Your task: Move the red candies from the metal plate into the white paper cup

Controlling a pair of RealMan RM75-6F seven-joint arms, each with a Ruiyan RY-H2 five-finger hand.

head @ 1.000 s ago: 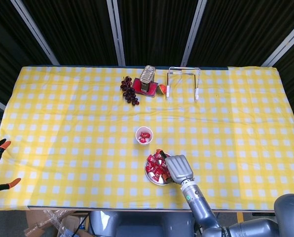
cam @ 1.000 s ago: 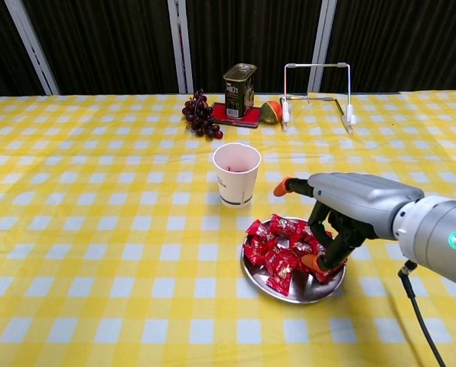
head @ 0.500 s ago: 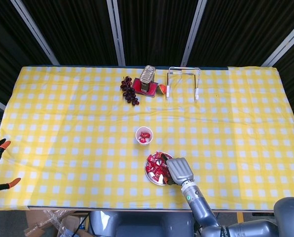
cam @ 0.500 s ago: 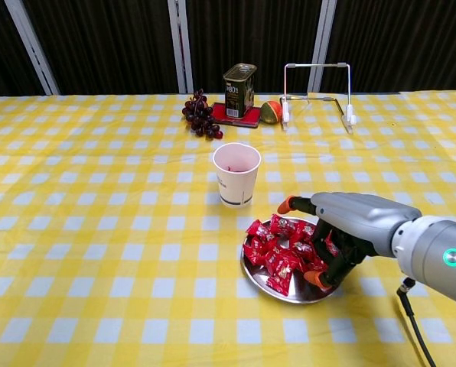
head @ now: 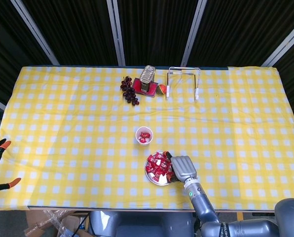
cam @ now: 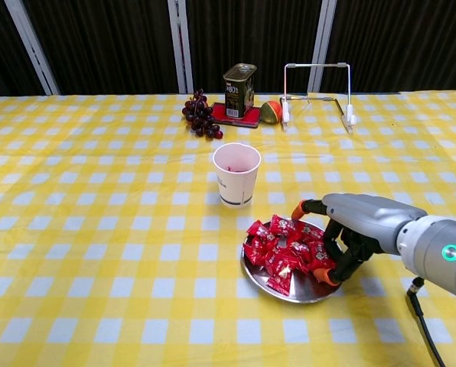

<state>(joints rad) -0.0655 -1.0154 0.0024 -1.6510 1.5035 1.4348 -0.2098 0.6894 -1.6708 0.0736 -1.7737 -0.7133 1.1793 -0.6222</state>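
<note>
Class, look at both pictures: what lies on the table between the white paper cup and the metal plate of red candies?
Nothing: only bare yellow checked cloth separates the white paper cup from the metal plate, clearest in the chest view.

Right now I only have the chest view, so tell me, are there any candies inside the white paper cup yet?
Observer: Yes. The head view looks down into the white paper cup and shows red candy in it.
Operator: Is the left hand anywhere?
Observer: Only the head view shows it, at the far left. The right hand is in both views, at the right edge of the metal plate.
Operator: Anything off the table edge I can't see?
Observer: The head view shows the left hand's orange-tipped fingers at the table's left end.
</note>
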